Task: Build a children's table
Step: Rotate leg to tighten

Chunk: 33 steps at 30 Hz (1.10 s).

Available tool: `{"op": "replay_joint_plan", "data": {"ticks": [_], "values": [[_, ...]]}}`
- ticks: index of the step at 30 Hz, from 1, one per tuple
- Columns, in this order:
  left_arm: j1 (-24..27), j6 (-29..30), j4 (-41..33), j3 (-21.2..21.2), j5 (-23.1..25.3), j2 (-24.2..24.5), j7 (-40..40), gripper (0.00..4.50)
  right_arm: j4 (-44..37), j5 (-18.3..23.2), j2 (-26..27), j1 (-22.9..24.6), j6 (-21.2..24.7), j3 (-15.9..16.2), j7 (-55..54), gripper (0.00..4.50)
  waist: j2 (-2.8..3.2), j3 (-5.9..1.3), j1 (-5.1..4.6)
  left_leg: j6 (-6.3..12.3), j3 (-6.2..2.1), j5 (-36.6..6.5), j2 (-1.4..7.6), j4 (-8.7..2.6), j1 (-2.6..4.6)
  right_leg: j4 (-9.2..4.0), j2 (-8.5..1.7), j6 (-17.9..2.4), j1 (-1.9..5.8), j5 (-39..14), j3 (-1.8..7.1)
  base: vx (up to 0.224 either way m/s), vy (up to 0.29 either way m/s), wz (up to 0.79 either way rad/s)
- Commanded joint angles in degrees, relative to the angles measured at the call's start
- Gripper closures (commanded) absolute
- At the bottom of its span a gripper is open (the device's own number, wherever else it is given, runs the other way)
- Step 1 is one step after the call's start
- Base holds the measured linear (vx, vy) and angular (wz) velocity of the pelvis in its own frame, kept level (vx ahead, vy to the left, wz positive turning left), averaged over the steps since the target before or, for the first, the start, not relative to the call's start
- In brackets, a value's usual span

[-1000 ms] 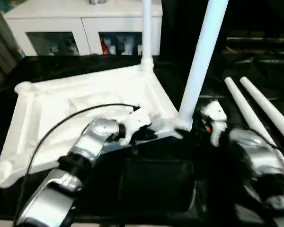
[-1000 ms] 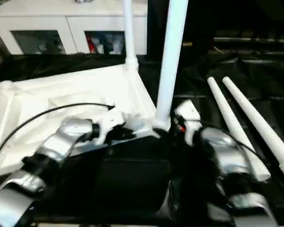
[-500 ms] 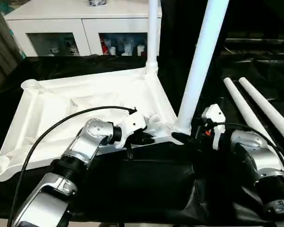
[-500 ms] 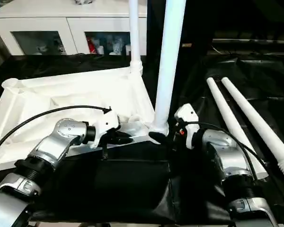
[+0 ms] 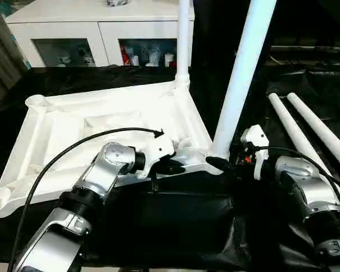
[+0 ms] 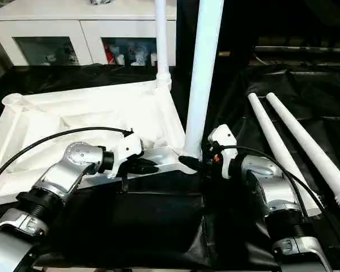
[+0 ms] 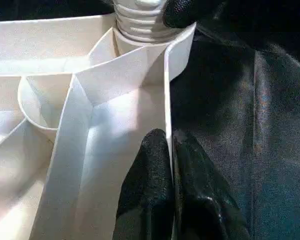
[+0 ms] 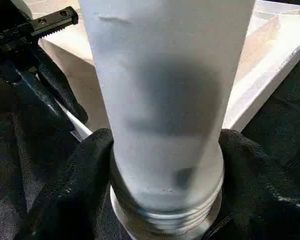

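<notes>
The white tabletop lies upside down on the black-draped work table, ribs up. One white leg stands in its far right corner socket. A second leg stands in the near right socket. My left gripper is shut on the tabletop's near rim beside that socket; in the left wrist view its black fingers pinch the thin rim wall. My right gripper is shut on the near leg's threaded base, one finger on each side. Two loose legs lie side by side to the right.
A white cabinet with glass doors stands behind the work table. A black cable loops over my left forearm. The black cloth hangs in folds at the front edge, between my two arms.
My right gripper has closed round the near leg's base. The left gripper stays on the rim. The tabletop has shifted a little.
</notes>
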Motion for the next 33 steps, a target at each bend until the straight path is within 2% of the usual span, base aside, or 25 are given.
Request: {"op": "replay_joint_plan", "data": {"ticks": [1, 7, 8, 9, 11, 12, 13, 14, 15, 17, 18, 19, 20, 22, 24, 25, 26, 28, 29, 31, 33], "values": [[0.80, 0.48, -1.34, -0.44, 0.09, 0.56, -0.37, 4.50, -0.13, -0.26, 0.51, -0.07, 0.25, 0.48, 0.45, 1.69, -1.09, -5.08, 0.28, 4.08, -0.27, -12.31, 1.70, -3.79, 0.33, -4.45, -2.32, -11.55, 3.79, -16.87, 2.74, 0.000, 0.000, 0.00], [0.86, 1.01, -1.34, 0.02, 0.19, 0.41, 0.71, 4.50, 1.77, -2.07, 1.99, -0.35, -0.42, 0.64, -3.47, 1.75, -1.15, -5.04, 0.12, 4.06, -0.25, -12.12, 1.63, -3.76, 0.29, -4.45, -2.27, -11.47, 3.79, -16.97, 2.72, 0.000, 0.000, 0.00], [0.86, 1.01, -1.34, 0.02, 0.19, 0.41, 0.71, 4.50, 1.77, -2.07, 1.99, -0.35, -0.42, 0.64, -3.47, 1.75, -1.07, -4.96, 0.03, 3.81, -0.25, -12.56, 1.60, -3.81, 0.29, -4.57, -2.28, -11.32, 3.70, -17.76, 2.70, 0.000, 0.000, 0.00], [0.33, 1.22, 0.00, 0.58, 0.51, -0.33, 2.82, 4.50, 3.58, -3.71, 3.45, -0.86, -0.67, 0.41, -8.38, 1.75, -1.15, -4.89, -0.13, 3.31, -0.27, -13.11, 1.61, -3.88, 0.31, -4.66, -2.27, -10.89, 3.63, -19.05, 2.67, 0.000, 0.000, 0.00], [-0.83, 1.67, 2.86, 1.85, 0.41, -2.18, 6.28, 4.50, 6.68, -5.92, 6.53, -1.78, -0.41, -0.39, -17.55, 1.76, -1.21, -4.46, -0.87, 1.92, -0.37, -15.41, 1.29, -4.18, 0.26, -5.39, -2.20, -9.15, 3.61, -24.62, 2.34, 0.000, 0.000, 0.00], [-1.81, 1.93, 5.17, 2.66, 0.37, -3.84, 9.18, 4.50, 8.49, -6.18, 9.25, -2.40, 0.55, -1.81, -24.29, 1.76, -1.01, -4.41, -0.96, 1.32, -0.46, -16.37, 1.22, -4.19, 0.44, -5.63, -2.31, -8.45, 3.51, -26.55, 2.28, 0.000, 0.000, 0.00], [-2.05, 2.00, 5.67, 2.80, 0.40, -4.20, 9.81, 4.50, 8.85, -6.15, 9.83, -2.54, 0.75, -2.17, -25.71, 1.76, -1.00, -4.37, -1.17, 0.88, -0.44, -17.12, 1.15, -4.19, 0.64, -5.91, -2.26, -7.86, 3.26, -28.23, 2.29, 0.000, 0.000, 0.00], [-3.37, 2.47, 8.32, 3.45, 0.68, -6.10, 13.43, 4.50, 10.77, -6.03, 12.93, -3.34, 1.83, -4.07, -33.34, 1.76, -1.03, -4.42, -1.37, 0.21, -0.57, -18.83, 1.13, -4.16, 1.12, -6.37, -2.33, -7.01, 2.99, -30.42, 2.21, 0.000, 0.000, 0.00], [-4.85, 2.64, 10.93, 3.78, 1.60, -7.84, 17.86, 4.50, 12.52, -5.83, 15.53, -4.16, 2.74, -5.62, -39.65, 1.76, -1.02, -4.08, -1.90, -0.56, -0.72, -21.39, 0.98, -4.34, 1.60, -6.72, -2.00, -6.35, 2.59, -32.17, 1.94, 0.000, 0.000, 0.00], [-6.21, 2.94, 12.89, 3.99, 2.28, -9.25, 21.40, 4.50, 13.79, -5.52, 17.29, -4.89, 3.01, -6.48, -43.13, 1.76, -0.94, -3.91, -2.12, -0.73, -0.81, -24.27, 0.80, -4.22, 2.17, -7.53, -2.02, -4.63, 2.43, -35.97, 1.32, 0.000, 0.000, 0.00], [-7.74, 3.18, 14.76, 4.28, 2.77, -10.90, 25.09, 4.50, 15.49, -6.04, 18.74, -5.99, 2.72, -6.70, -46.79, 1.76, -0.82, -3.83, -2.20, -0.36, -0.80, -26.21, 0.73, -3.91, 3.13, -8.55, -2.10, -3.59, 2.04, -37.99, 0.80, 0.000, 0.000, 0.00], [-8.18, 3.24, 15.27, 4.42, 2.84, -11.37, 26.14, 4.50, 15.98, -6.15, 19.11, -6.33, 2.62, -6.65, -47.43, 1.76, -0.67, -3.73, -2.40, -0.25, -0.75, -26.93, 0.65, -3.85, 3.36, -8.94, -2.05, -3.23, 1.89, -38.68, 0.49, 0.000, 0.000, 0.00], [-8.73, 3.20, 15.82, 4.53, 2.89, -12.02, 27.26, 4.50, 16.70, -6.55, 19.65, -6.85, 2.18, -6.48, -48.13, 1.76, -0.43, -3.88, -2.68, -0.13, -1.23, -28.88, 0.92, -4.29, 3.47, -9.53, -1.93, -1.85, 2.72, -37.93, -0.53, 0.000, 0.000, 0.00], [-9.14, 2.64, 16.14, 4.43, 2.92, -12.69, 26.92, 4.50, 17.20, -7.26, 20.26, -7.39, 1.13, -5.95, -48.29, 1.76, 0.11, -3.92, -3.04, -0.08, -1.69, -31.85, 1.62, -5.16, 3.44, -9.45, -1.83, -1.77, 3.30, -34.43, -0.79, -0.011, 0.028, 0.00], [-9.17, 1.99, 16.17, 4.16, 3.06, -12.91, 25.68, 4.50, 17.42, -8.15, 20.35, -7.65, 0.31, -5.65, -48.74, 1.76, 0.40, -3.97, -3.39, -0.32, -2.07, -34.09, 2.02, -5.93, 3.00, -8.80, -1.99, -2.52, 3.98, -30.98, -0.58, -0.013, 0.061, -0.02], [-9.09, 1.08, 16.33, 3.81, 3.30, -12.78, 24.85, 4.50, 17.53, -8.34, 20.29, -7.71, -0.06, -5.90, -49.09, 1.76, 0.36, -4.03, -3.41, -0.50, -2.12, -34.29, 2.05, -6.06, 2.91, -8.69, -2.09, -2.88, 4.10, -30.10, -0.46, -0.007, 0.057, -0.03], [-8.87, 0.30, 16.25, 3.44, 3.46, -12.56, 23.96, 4.50, 17.49, -8.23, 20.13, -7.69, -0.39, -6.14, -48.84, 1.76, 0.01, -3.95, -3.51, -0.60, -1.92, -34.45, 1.67, -5.89, 3.08, -8.92, -2.48, -3.41, 3.74, -30.75, -0.39, 0.000, 0.000, 0.00], [-8.29, -1.82, 15.99, 2.72, 3.69, -11.95, 21.84, 4.50, 16.88, -7.62, 19.31, -7.63, -1.29, -6.67, -48.09, 1.76, -0.17, -4.00, -3.45, -0.12, -1.71, -32.57, 1.29, -5.55, 3.04, -9.22, -2.99, -3.38, 3.69, -32.66, -0.40, 0.000, 0.000, 0.00], [-7.85, -2.73, 15.52, 2.38, 3.69, -11.54, 20.61, 4.50, 16.27, -7.32, 18.74, -7.49, -1.70, -6.91, -47.47, 1.21, -0.24, -4.03, -3.48, 0.02, -1.68, -32.04, 1.30, -5.50, 2.92, -9.23, -3.12, -3.20, 3.75, -33.05, -0.38, 0.000, 0.000, 0.00], [-7.17, -3.57, 14.54, 1.84, 3.40, -10.84, 18.44, 4.50, 14.28, -7.14, 17.48, -6.92, -2.15, -7.57, -47.44, 1.07, -0.22, -4.09, -3.47, 0.45, -1.63, -30.52, 1.33, -5.53, 2.57, -9.12, -3.21, -3.26, 3.83, -32.77, -0.17, 0.000, 0.000, 0.00], [-6.89, -4.24, 14.01, 1.51, 3.27, -10.52, 17.33, 4.50, 12.45, -6.93, 16.65, -6.26, -1.84, -7.78, -46.87, 0.89, -0.40, -4.25, -3.02, 1.03, -1.34, -28.33, 1.43, -5.54, 2.65, -8.92, -3.30, -4.28, 3.62, -31.23, 0.35, 0.000, 0.000, 0.00]]}}
